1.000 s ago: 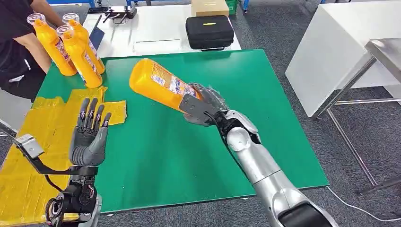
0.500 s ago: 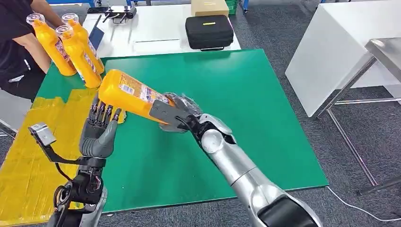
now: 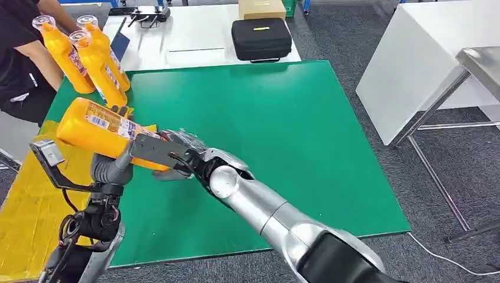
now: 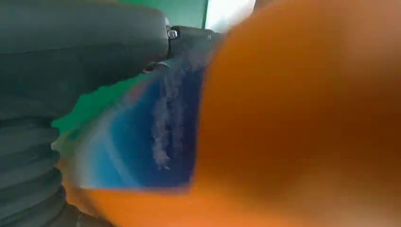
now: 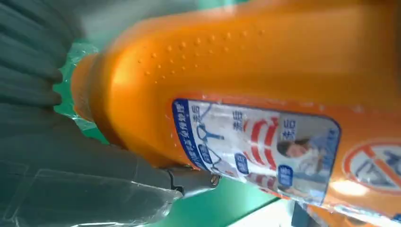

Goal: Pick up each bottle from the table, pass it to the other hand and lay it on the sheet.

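right hand (image 3: 177,156) grips bottle (image 3: 97,127) | tilted above left hand (image 3: 109,168)

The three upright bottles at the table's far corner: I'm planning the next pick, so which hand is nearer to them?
Left. The left hand is under the carried bottle, just in front of the three upright bottles. The right hand grips that bottle's neck end, farther toward the table's middle.

Lab workspace: green-topped table (image 3: 283,118), white benches (image 3: 194,41), equipment case (image 3: 261,39)
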Tool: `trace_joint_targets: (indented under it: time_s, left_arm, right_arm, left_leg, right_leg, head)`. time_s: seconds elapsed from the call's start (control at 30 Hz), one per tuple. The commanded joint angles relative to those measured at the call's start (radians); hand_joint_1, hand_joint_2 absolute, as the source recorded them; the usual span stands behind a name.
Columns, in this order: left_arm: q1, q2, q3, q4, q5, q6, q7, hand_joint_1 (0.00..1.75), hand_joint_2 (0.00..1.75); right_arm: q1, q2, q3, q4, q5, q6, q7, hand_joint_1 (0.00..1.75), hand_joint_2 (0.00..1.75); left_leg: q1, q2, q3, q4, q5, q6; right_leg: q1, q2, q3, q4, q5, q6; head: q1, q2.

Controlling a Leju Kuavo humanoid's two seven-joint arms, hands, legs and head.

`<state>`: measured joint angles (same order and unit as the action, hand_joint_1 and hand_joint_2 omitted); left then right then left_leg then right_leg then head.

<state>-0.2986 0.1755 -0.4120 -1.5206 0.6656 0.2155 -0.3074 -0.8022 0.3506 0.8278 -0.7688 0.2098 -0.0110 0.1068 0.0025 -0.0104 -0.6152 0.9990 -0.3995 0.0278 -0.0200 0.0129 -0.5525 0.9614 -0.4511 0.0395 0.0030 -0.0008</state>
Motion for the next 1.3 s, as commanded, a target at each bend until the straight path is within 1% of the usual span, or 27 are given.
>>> trace_joint_targets:
  time_s: [0.03,0.07,0.1,0.17,0.27,0.3,0.33,0.37,0.4,0.43,0.6,0.83,0.97,1.0,1.03,1.07,1.1,1.13,1.17,1.2,1.23,1.27,1.3]
  left_arm:
    - [-0.096,0.142,-0.079,0.096,0.061,0.055,-0.028,0.0,1.75]
    - [-0.097,0.144,-0.079,0.096,0.062,0.055,-0.029,0.0,1.75]
    - [-0.099,0.149,-0.078,0.095,0.063,0.056,-0.029,0.0,1.75]
    - [-0.114,0.16,-0.089,0.099,0.071,0.062,-0.028,0.0,1.75]
    - [-0.144,0.164,-0.13,0.119,0.101,0.077,-0.041,0.0,1.75]
    - [-0.151,0.163,-0.141,0.12,0.105,0.086,-0.05,0.0,1.75]
    - [-0.156,0.169,-0.153,0.119,0.114,0.094,-0.07,1.48,1.75]
    - [-0.156,0.169,-0.153,0.119,0.114,0.094,-0.07,1.48,1.75]
    - [-0.155,0.173,-0.154,0.119,0.114,0.097,-0.076,1.75,1.75]
    - [-0.154,0.18,-0.159,0.117,0.119,0.106,-0.087,1.75,1.75]
    - [-0.116,0.193,-0.15,0.092,0.135,0.108,-0.113,1.75,1.75]
    - [-0.114,0.194,-0.149,0.091,0.136,0.108,-0.115,1.75,1.75]
    - [-0.1,0.19,-0.142,0.083,0.143,0.097,-0.123,1.75,1.75]
    - [-0.088,0.185,-0.136,0.072,0.142,0.096,-0.129,1.75,1.75]
    - [-0.067,0.182,-0.123,0.056,0.131,0.098,-0.139,1.75,1.75]
    - [-0.053,0.184,-0.114,0.046,0.119,0.103,-0.146,1.75,1.75]
    - [-0.041,0.192,-0.106,0.039,0.095,0.118,-0.155,1.75,1.75]
    - [-0.023,0.199,-0.082,0.031,0.061,0.137,-0.166,1.75,1.75]
    - [-0.011,0.204,-0.064,0.033,-0.054,0.22,-0.213,1.75,1.75]
    - [0.003,0.195,-0.034,0.036,-0.187,0.339,-0.251,1.75,1.75]
    - [0.017,0.194,-0.005,0.035,-0.262,0.391,-0.279,1.75,1.75]
    - [0.031,0.194,0.03,0.046,-0.368,0.461,-0.304,1.75,1.75]
    - [0.049,0.173,0.082,0.063,-0.466,0.482,-0.31,1.75,1.75]
  right_arm:
    - [-0.128,-0.002,0.399,0.08,-0.124,-0.007,0.01,1.75,1.75]
    - [-0.125,-0.002,0.403,0.076,-0.126,-0.01,0.011,1.75,1.75]
    - [-0.122,-0.002,0.411,0.074,-0.129,-0.014,0.014,1.75,1.75]
    - [-0.12,-0.002,0.44,0.077,-0.133,-0.009,0.015,1.75,1.75]
    - [-0.125,-0.002,0.488,0.091,-0.161,-0.002,0.02,1.75,1.75]
    - [-0.123,-0.002,0.495,0.096,-0.169,-0.001,0.019,1.75,1.75]
    - [-0.123,-0.002,0.506,0.103,-0.179,0.0,0.017,1.75,1.75]
    - [-0.123,-0.002,0.506,0.103,-0.179,0.0,0.017,1.75,1.75]
    - [-0.122,-0.002,0.506,0.109,-0.182,-0.001,0.015,1.75,1.75]
    - [-0.125,-0.002,0.51,0.116,-0.189,-0.002,0.011,1.75,1.75]
    - [-0.121,-0.002,0.501,0.136,-0.199,-0.009,-0.002,1.75,1.75]
    - [-0.118,-0.002,0.498,0.142,-0.2,-0.01,-0.005,1.75,1.75]
    - [-0.102,-0.002,0.477,0.17,-0.187,-0.022,-0.028,1.75,1.75]
    - [-0.097,-0.002,0.471,0.176,-0.175,-0.032,-0.039,1.75,1.75]
    - [-0.092,-0.002,0.452,0.186,-0.153,-0.048,-0.053,1.75,1.75]
    - [-0.087,-0.002,0.418,0.196,-0.146,-0.067,-0.074,1.03,1.75]
    - [-0.088,-0.002,0.386,0.211,-0.134,-0.078,-0.084,0.0,0.0]
    - [-0.087,-0.01,0.311,0.219,-0.103,-0.091,-0.119,0.0,0.0]
    - [-0.077,-0.039,0.235,0.178,-0.1,-0.104,-0.136,0.0,0.0]
    - [-0.063,-0.08,0.166,0.112,-0.08,-0.11,-0.146,0.0,0.0]
    - [-0.042,-0.122,0.091,0.034,-0.053,-0.101,-0.146,0.0,0.0]
    - [-0.002,-0.17,-0.017,-0.083,-0.01,-0.069,-0.151,0.0,0.0]
    - [0.041,-0.207,-0.108,-0.194,0.03,-0.019,-0.132,0.0,0.0]
  left_leg:
    - [0.0,0.002,0.004,0.0,-0.002,-0.002]
    - [0.0,0.003,0.003,0.0,-0.001,-0.002]
    - [0.001,0.004,0.007,0.0,-0.003,-0.004]
    - [0.001,0.0,0.004,0.0,-0.001,-0.002]
    - [0.001,-0.001,0.005,0.0,-0.002,-0.002]
    - [0.001,-0.001,0.002,0.0,-0.001,-0.002]
    - [0.001,-0.001,0.004,0.0,-0.001,-0.002]
    - [0.001,-0.002,0.002,0.0,0.0,-0.002]
    - [0.001,-0.002,0.003,0.0,-0.001,-0.002]
    - [0.001,-0.001,0.001,0.0,0.0,-0.001]
    - [0.001,-0.002,0.006,0.0,-0.002,-0.003]
    - [0.001,-0.001,0.001,0.0,0.0,-0.001]
    - [0.001,-0.002,0.004,0.0,-0.002,-0.002]
    - [0.001,-0.001,0.003,-0.001,-0.001,-0.002]
    - [0.001,-0.001,0.005,-0.001,-0.001,-0.002]
    - [0.001,-0.001,0.003,-0.001,-0.001,-0.001]
    - [0.001,-0.001,0.008,-0.001,-0.003,-0.003]
    - [0.001,0.0,0.003,-0.001,-0.001,-0.001]
    - [0.001,0.0,0.004,0.0,-0.002,-0.002]
    - [0.001,0.0,0.001,0.0,-0.001,-0.001]
    - [0.001,-0.001,0.002,0.0,-0.001,-0.002]
    - [0.001,-0.001,0.003,0.001,-0.002,-0.002]
    - [0.001,-0.002,0.001,0.0,-0.001,-0.001]
  right_leg:
    - [0.001,0.001,0.004,0.0,-0.001,-0.003]
    - [0.001,0.001,0.002,0.0,-0.001,-0.002]
    - [0.001,0.001,0.006,0.001,-0.003,-0.005]
    - [0.001,-0.002,0.003,0.0,-0.002,-0.003]
    - [0.001,-0.003,0.005,0.0,-0.003,-0.003]
    - [0.001,-0.002,0.002,0.0,-0.001,-0.002]
    - [0.001,-0.003,0.005,0.0,-0.002,-0.003]
    - [0.001,-0.003,0.002,-0.001,-0.001,-0.002]
    - [0.002,-0.004,0.004,-0.001,-0.002,-0.003]
    - [0.001,-0.003,0.001,-0.001,-0.001,-0.002]
    - [0.001,-0.004,0.006,0.0,-0.003,-0.004]
    - [0.001,-0.002,0.001,-0.001,-0.001,-0.002]
    - [0.001,-0.004,0.005,-0.001,-0.002,-0.003]
    - [0.001,-0.003,0.003,-0.002,-0.001,-0.002]
    - [0.001,-0.004,0.005,-0.002,-0.002,-0.003]
    - [0.001,-0.002,0.003,-0.002,-0.001,-0.002]
    - [0.002,-0.004,0.009,-0.002,-0.004,-0.004]
    - [0.001,-0.002,0.003,-0.002,-0.001,-0.002]
    - [0.001,-0.002,0.004,-0.001,-0.002,-0.003]
    - [0.001,-0.002,0.001,-0.001,-0.001,-0.002]
    - [0.001,-0.003,0.003,-0.001,-0.002,-0.002]
    - [0.002,-0.003,0.003,-0.001,-0.002,-0.003]
    - [0.001,-0.005,0.001,-0.001,-0.001,-0.002]
  head:
    - [0.0,0.0]
    - [0.0,0.0]
    - [0.0,0.0]
    - [0.0,0.0]
    - [0.0,0.0]
    - [0.0,0.0]
    - [0.0,0.0]
    - [0.0,0.0]
    - [0.0,0.0]
    - [0.0,0.0]
    - [0.0,0.0]
    - [0.0,0.0]
    - [0.0,0.0]
    - [0.0,0.0]
    - [0.0,0.0]
    - [0.0,0.0]
    - [0.0,0.0]
    - [0.0,0.0]
    - [0.0,0.0]
    - [0.0,0.0]
    - [0.0,0.0]
    - [0.0,0.0]
    - [0.0,0.0]
